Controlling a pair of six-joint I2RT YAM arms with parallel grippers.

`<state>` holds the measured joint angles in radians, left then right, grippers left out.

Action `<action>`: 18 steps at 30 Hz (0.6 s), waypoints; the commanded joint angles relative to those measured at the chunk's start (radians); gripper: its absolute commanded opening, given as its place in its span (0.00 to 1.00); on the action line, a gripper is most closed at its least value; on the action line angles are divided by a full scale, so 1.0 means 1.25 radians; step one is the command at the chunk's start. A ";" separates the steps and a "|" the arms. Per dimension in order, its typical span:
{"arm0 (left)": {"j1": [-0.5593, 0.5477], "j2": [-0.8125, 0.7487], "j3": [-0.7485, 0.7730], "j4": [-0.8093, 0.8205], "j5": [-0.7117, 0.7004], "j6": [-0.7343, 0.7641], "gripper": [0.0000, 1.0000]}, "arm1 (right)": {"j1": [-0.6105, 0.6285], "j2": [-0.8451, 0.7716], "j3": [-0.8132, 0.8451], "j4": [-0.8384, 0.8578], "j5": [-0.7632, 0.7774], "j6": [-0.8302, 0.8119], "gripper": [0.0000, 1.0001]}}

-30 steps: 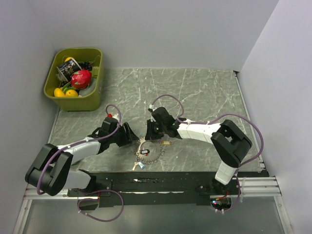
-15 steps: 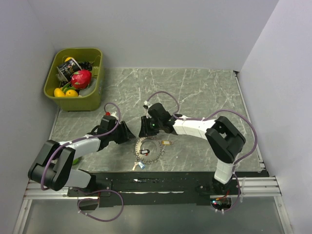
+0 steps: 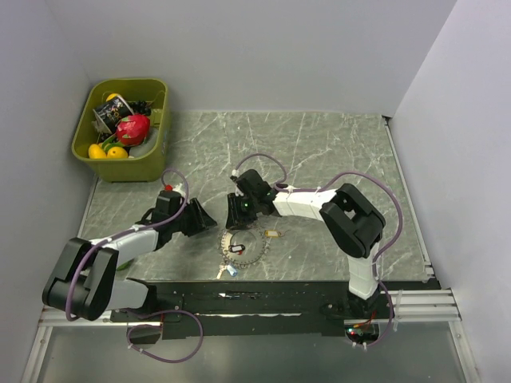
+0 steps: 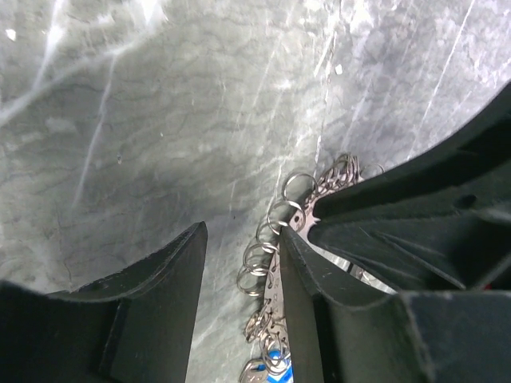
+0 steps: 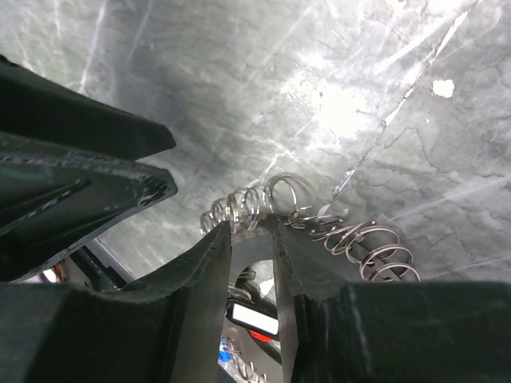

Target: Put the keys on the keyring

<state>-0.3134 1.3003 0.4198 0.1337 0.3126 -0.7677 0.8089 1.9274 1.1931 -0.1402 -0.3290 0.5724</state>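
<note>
The keyring (image 3: 258, 254), a thin metal ring strung with small grey rings, lies flat on the marble near the front edge. A red-headed key (image 3: 239, 246) rests inside it. A tan key (image 3: 273, 234) lies just right of it, and a small blue-and-white key (image 3: 229, 271) below it. My right gripper (image 3: 236, 217) is at the ring's far edge. Its jaws are a narrow gap apart (image 5: 250, 231), with the keyring's rings (image 5: 263, 195) fanned just past the tips and the red key (image 5: 267, 337) showing below. My left gripper (image 3: 204, 220) stands open (image 4: 242, 235), with the keyring (image 4: 263, 257) just beyond its right finger.
An olive bin (image 3: 156, 152) holding toy fruit and a can stands at the back left. A black strip (image 3: 271, 291) runs along the table's near edge, close below the ring. Grey walls close in the left, back and right sides.
Both grippers have shifted left along the keyring's far edge, the left one drawing back a little. The keyring and loose keys lie about where they were.
</note>
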 commanded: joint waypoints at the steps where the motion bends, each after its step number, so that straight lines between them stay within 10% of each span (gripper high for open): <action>1: 0.003 -0.022 -0.017 0.039 0.033 0.001 0.47 | -0.004 0.015 0.032 0.005 0.006 0.008 0.36; 18: 0.003 -0.050 -0.029 0.032 0.033 0.003 0.48 | 0.001 0.079 0.068 0.024 -0.010 0.018 0.23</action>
<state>-0.3134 1.2667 0.3866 0.1524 0.3428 -0.7708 0.8089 2.0022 1.2514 -0.1219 -0.3485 0.5865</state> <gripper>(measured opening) 0.483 0.287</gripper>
